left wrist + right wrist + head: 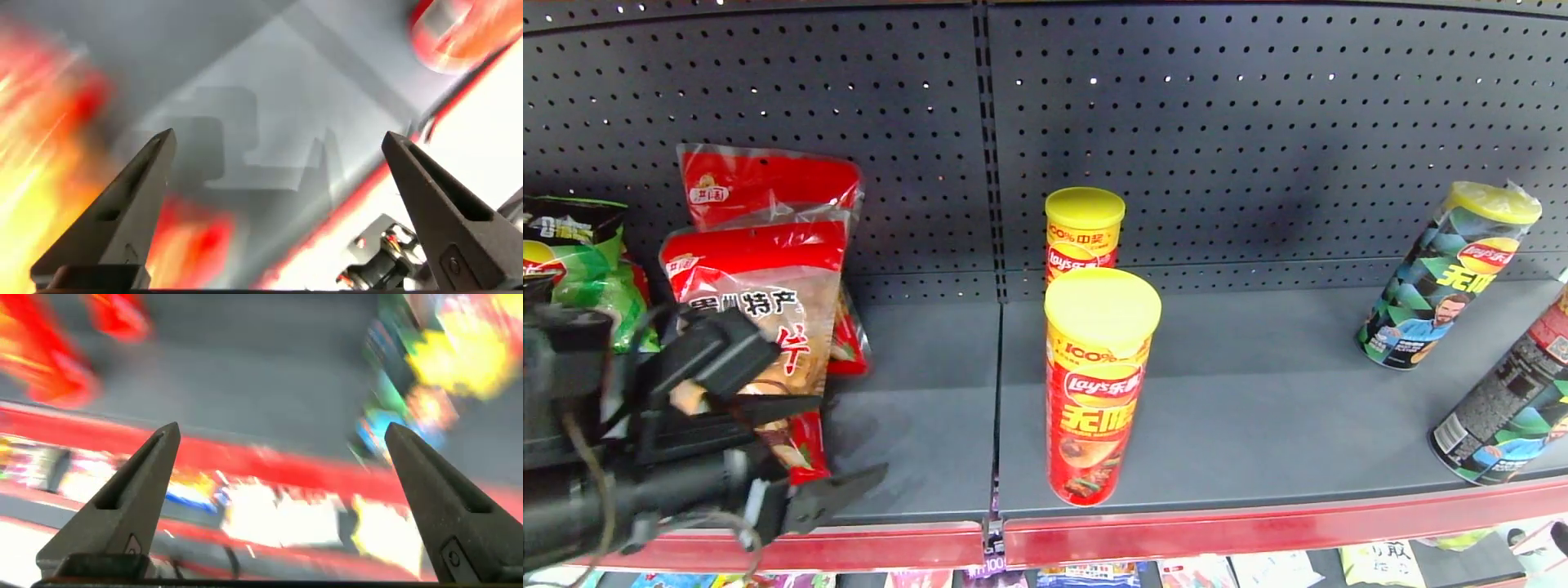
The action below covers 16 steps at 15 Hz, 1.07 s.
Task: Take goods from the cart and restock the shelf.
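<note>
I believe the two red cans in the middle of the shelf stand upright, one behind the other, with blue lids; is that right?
Not quite: the lids are yellow, not blue. The head view shows the front can and the rear can upright, one behind the other, in the middle of the shelf.

- bottom of the front red bag [756, 278] is hiding behind the fingers [837, 490] of the left gripper [849, 435]
- red-orange smear [41, 163] beside one finger is blurring past recognition
- dark can [1511, 400] is getting edge-clipped
</note>
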Motion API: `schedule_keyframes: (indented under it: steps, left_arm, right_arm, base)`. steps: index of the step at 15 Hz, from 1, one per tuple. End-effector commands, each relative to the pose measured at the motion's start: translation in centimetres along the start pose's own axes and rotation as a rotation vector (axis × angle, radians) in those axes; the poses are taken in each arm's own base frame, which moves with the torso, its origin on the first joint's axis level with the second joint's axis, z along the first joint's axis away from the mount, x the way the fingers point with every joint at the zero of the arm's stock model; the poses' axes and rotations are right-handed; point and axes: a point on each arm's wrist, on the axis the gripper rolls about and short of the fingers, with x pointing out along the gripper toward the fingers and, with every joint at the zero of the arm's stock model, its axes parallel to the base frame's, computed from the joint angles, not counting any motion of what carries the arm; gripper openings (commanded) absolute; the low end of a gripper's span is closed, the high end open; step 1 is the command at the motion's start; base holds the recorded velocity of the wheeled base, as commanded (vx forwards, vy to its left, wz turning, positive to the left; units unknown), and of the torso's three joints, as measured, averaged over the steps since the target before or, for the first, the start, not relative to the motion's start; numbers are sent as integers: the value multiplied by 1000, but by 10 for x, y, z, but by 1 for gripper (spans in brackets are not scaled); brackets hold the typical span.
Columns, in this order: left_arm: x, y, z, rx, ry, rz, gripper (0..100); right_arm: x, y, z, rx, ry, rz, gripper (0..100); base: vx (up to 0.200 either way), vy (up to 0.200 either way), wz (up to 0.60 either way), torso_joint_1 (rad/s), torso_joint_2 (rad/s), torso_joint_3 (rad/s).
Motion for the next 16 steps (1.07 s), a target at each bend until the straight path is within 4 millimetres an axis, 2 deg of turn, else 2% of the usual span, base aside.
schedule_keyframes:
  steps: [1,2,4,5,7,9,12,13,16]
  left_arm:
    - [-130,-47,-86,-198,-33,290,100]
    - [-147,-65,-103,-241,-29,326,100]
    - [-156,-83,-133,-254,-70,466,100]
    - [-154,-86,-144,-247,-88,479,100]
    - [-140,-88,-171,-217,-142,481,100]
    - [-137,-85,-171,-183,-222,451,100]
    - [-123,-76,-169,-147,-327,472,100]
    - [-116,-71,-168,-122,-407,493,100]
    - [-112,-69,-168,-90,-444,481,100]
  right_arm:
    - [-9,-3,-11,19,27,-165,100]
    - [-14,-3,-20,28,44,-221,100]
    - [-27,0,-38,47,47,-317,100]
    - [-30,2,-49,49,57,-338,100]
    - [-29,6,-85,50,65,-362,100]
    - [-37,9,-95,23,-53,-239,100]
    - [-33,9,-97,23,-81,-219,100]
    - [-30,11,-97,15,-114,-132,100]
    - [-26,10,-99,9,-154,-138,100]
  base:
    - [0,0,0,0,0,0]
    - [0,0,0,0,0,0]
    - [0,0,0,0,0,0]
    - [0,0,0,0,0,0]
    - [0,0,0,0,0,0]
    - [0,0,0,0,0,0]
    - [0,0,0,0,0,0]
    - [0,0,0,0,0,0]
    - [0,0,0,0,0,0]
